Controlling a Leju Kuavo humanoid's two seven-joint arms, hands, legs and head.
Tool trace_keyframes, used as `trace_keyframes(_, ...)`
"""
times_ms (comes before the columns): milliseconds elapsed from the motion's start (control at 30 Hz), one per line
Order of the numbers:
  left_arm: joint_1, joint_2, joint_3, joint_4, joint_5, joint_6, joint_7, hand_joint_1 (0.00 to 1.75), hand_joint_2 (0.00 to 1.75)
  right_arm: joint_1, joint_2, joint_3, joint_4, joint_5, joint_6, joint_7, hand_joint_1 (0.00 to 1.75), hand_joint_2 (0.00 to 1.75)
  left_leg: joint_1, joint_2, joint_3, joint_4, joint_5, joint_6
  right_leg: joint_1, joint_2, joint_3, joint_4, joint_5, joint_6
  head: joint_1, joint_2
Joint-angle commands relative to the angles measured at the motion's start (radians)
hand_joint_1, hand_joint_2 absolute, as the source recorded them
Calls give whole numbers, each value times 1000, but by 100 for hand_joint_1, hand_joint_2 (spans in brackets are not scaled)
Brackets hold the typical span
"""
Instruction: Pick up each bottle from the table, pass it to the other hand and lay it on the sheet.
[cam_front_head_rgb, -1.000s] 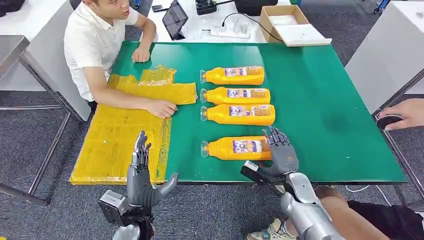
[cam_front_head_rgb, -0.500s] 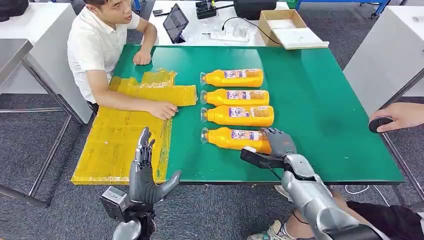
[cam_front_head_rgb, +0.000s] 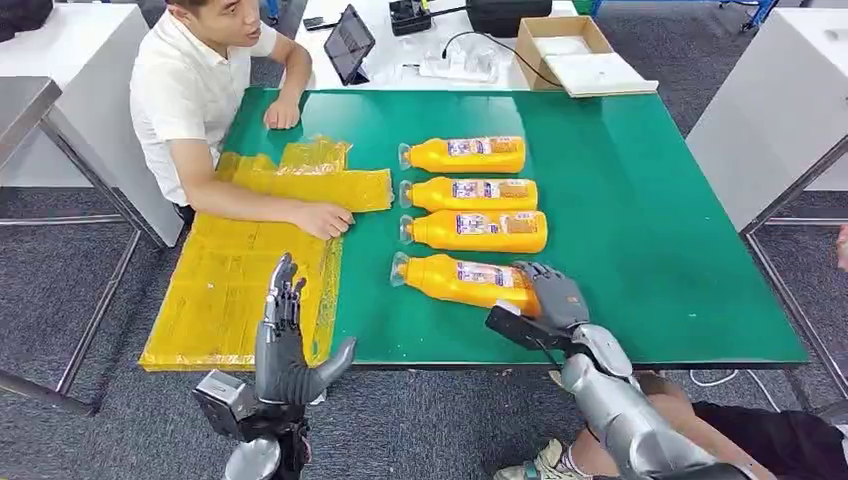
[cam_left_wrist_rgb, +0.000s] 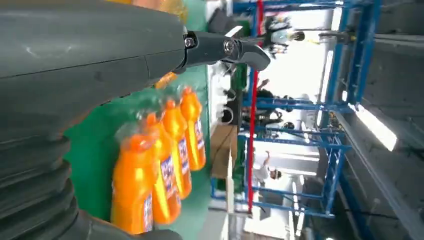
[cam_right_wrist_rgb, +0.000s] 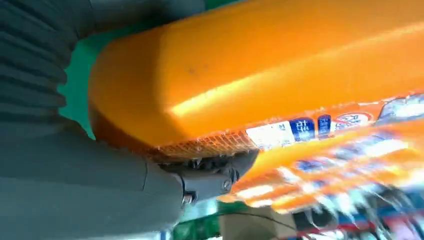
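Observation:
Four orange bottles lie on the green table (cam_front_head_rgb: 650, 200). My right hand (cam_front_head_rgb: 555, 298) grips the base end of the nearest bottle (cam_front_head_rgb: 460, 281), which lies slanted with its cap toward the sheet. The right wrist view shows that bottle (cam_right_wrist_rgb: 280, 70) pressed against my palm, with the thumb (cam_right_wrist_rgb: 200, 182) under it. Three more bottles (cam_front_head_rgb: 470, 193) lie side by side behind it. My left hand (cam_front_head_rgb: 283, 340) is open and upright, held off the table's front edge beside the yellow sheet (cam_front_head_rgb: 230, 290). In the left wrist view the row of bottles (cam_left_wrist_rgb: 165, 165) lies beyond the open fingers.
A person in a white shirt (cam_front_head_rgb: 185, 90) sits at the table's far left, one hand (cam_front_head_rgb: 322, 218) resting on the sheet's upper part. A tablet (cam_front_head_rgb: 350, 40), cables and a cardboard box (cam_front_head_rgb: 565, 45) stand behind the table. A white cabinet (cam_front_head_rgb: 780, 110) stands at the right.
My right hand has closed on the nearest bottle and swung it left, cap end now nearer the sheet. A person's hand with a black object at the right edge has withdrawn. My left hand barely moved.

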Motion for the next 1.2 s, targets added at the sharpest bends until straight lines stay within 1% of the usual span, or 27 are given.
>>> trace_keyframes(33,-12,-45,85,178,98,-13,-32,0,175,234,92,-19,-451,-127,-47,18,175,175,1,-1,2,-2,-1,-2,1,-2,2,-1,-2,-2,0,0)
trace_keyframes(67,-14,-45,84,179,99,-12,-32,0,175,232,86,-13,-448,-132,-44,23,175,175,1,-2,-1,-1,-1,-2,1,-1,-1,0,-2,-1,0,0)
trace_keyframes(133,-26,-49,91,219,184,-22,-6,0,175,266,101,-4,-514,-209,-99,-60,175,175,1,-3,-4,-1,0,-1,0,-1,-3,0,-2,0,0,0)
trace_keyframes(167,-30,-45,86,225,212,-21,11,0,175,289,113,11,-564,-233,-110,-61,175,175,1,-3,-2,-2,-1,-1,0,-2,-1,0,-3,0,0,0)
trace_keyframes(233,-36,-33,71,234,224,-20,15,0,175,318,132,37,-625,-251,-144,-59,175,175,1,-5,-5,-1,0,-1,0,-2,-4,0,-3,1,0,0)
trace_keyframes(300,-37,-31,69,236,226,-19,13,0,175,324,142,48,-640,-250,-161,-50,175,175,1,-3,-4,-1,-1,-1,0,0,-3,1,-4,1,1,0)
trace_keyframes(333,-34,-27,61,231,224,-15,8,0,175,332,148,52,-651,-256,-195,-58,175,175,1,-3,-6,-1,-1,-1,0,0,-4,0,-3,1,0,0)
trace_keyframes(367,-25,-21,49,216,221,-18,5,0,175,343,156,55,-658,-267,-212,-64,175,175,1,-2,-3,-1,-2,-2,0,0,-2,0,-4,0,0,0)
trace_keyframes(400,-20,3,10,205,190,-33,-5,0,175,348,156,66,-655,-282,-218,-66,175,175,0,-3,-4,-1,-2,-1,0,-1,-4,0,-4,1,0,0)
trace_keyframes(467,-21,38,-39,215,128,-49,-22,0,175,341,151,87,-611,-290,-200,-63,175,175,0,-4,-4,-1,-2,-2,0,-2,-3,0,-4,0,0,0)
trace_keyframes(533,-22,39,-43,232,106,-55,-30,0,175,330,156,121,-536,-286,-181,-73,175,175,0,-5,-5,-2,-1,-1,0,-2,-4,-1,-3,1,0,0)
trace_keyframes(567,-22,39,-43,232,106,-55,-30,0,175,330,156,121,-536,-286,-181,-73,175,175,1,-3,-2,-3,-2,-2,0,0,-1,-2,-4,0,0,0)
trace_keyframes(633,-23,40,-56,227,88,-84,-32,0,175,319,160,158,-480,-282,-143,-79,175,175,1,-2,-3,-2,-2,-1,0,0,-2,-1,-4,1,0,0)
trace_keyframes(700,-26,32,-62,218,139,-167,-4,0,175,305,186,187,-428,-285,-134,-107,175,175,1,-2,-3,-2,-2,-2,1,0,-2,-2,-3,0,0,0)
trace_keyframes(733,-35,26,-62,230,274,-338,65,0,175,283,200,229,-373,-312,-104,-144,175,175,1,-2,-3,-2,-2,-2,1,0,-3,-1,-3,1,0,0)
trace_keyframes(767,-45,19,-65,237,275,-356,57,0,175,274,221,251,-333,-369,3,-165,175,175,1,-2,-4,-2,-1,-1,1,0,-4,-1,-3,1,0,0)
trace_keyframes(833,-63,7,-65,246,285,-375,58,0,175,257,245,299,-263,-352,-28,-178,175,175,1,-2,-6,-1,-1,-1,1,1,-5,-1,-3,1,0,0)
trace_keyframes(867,-67,7,-66,245,287,-383,59,0,175,252,248,310,-250,-349,-33,-179,175,175,1,-1,-4,-2,-2,-2,1,2,-3,-1,-3,0,0,0)
trace_keyframes(967,-71,7,-62,246,290,-385,62,0,175,248,243,313,-243,-353,-35,-181,175,175,1,-4,-6,-1,-1,-1,0,-2,-5,0,-3,1,0,0)
trace_keyframes(1000,-70,8,-61,246,290,-386,62,0,175,247,241,313,-244,-355,-34,-181,175,175,1,-4,-4,-2,-1,-1,1,-1,-3,-1,-3,1,0,0)
trace_keyframes(1067,-80,5,-54,252,295,-395,69,0,175,243,232,342,-240,-324,-50,-180,175,175,1,-4,-7,-1,-1,-1,0,-1,-6,0,-3,2,0,0)
trace_keyframes(1100,-103,-1,-44,277,327,-428,92,0,175,241,234,364,-230,-303,-72,-184,175,175,1,-3,-5,-1,-1,-1,1,0,-4,0,-3,1,0,0)
trace_keyframes(1200,-140,-22,-18,313,386,-456,122,0,175,246,250,395,-211,-300,-71,-199,175,175,1,-5,-5,-1,-1,-1,0,-2,-4,-1,-3,1,0,0)
